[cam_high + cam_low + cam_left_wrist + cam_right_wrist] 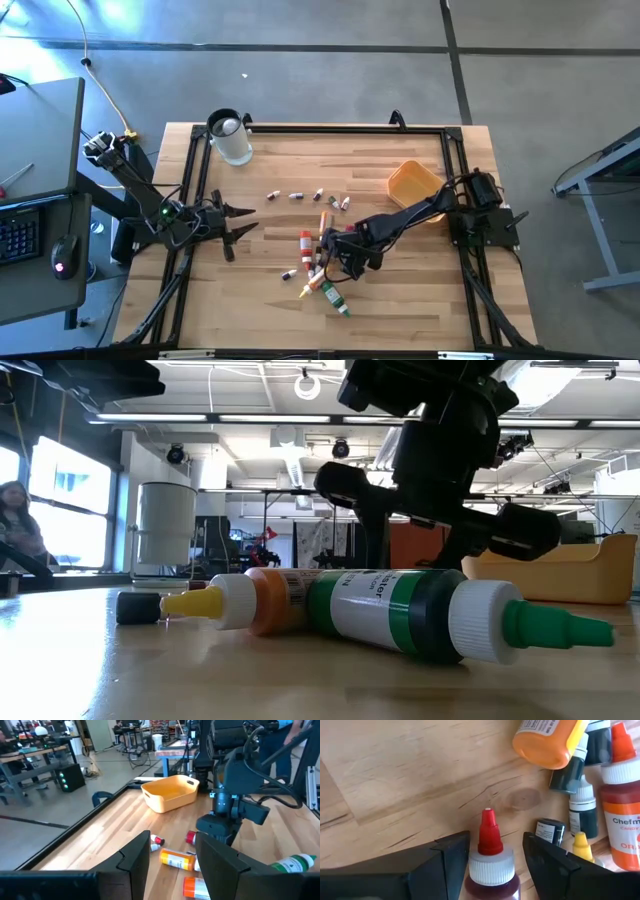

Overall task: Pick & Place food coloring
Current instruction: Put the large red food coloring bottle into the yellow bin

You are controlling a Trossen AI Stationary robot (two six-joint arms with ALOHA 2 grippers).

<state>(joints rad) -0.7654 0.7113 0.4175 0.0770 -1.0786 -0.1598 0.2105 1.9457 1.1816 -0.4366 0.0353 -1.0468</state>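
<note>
Starting closest: a red-capped bottle (490, 855) is straddled by the right tool (492, 860), fingers apart, not clamped yet. Food coloring (318, 262) is scattered mid-tabletop (270, 300). Farther off, the tray (414, 183) looks empty, so basically everything's left. Left tool (238, 220) is parked apart.

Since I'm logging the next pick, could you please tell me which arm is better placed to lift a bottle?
The right. Its gripper already straddles the red-capped bottle in the bottle cluster, jaws open either side. The left gripper waits open, away from the cluster.

The red bottle (490, 865) between the right tool's (492, 857) fingers is cut off below its shoulder.
</note>
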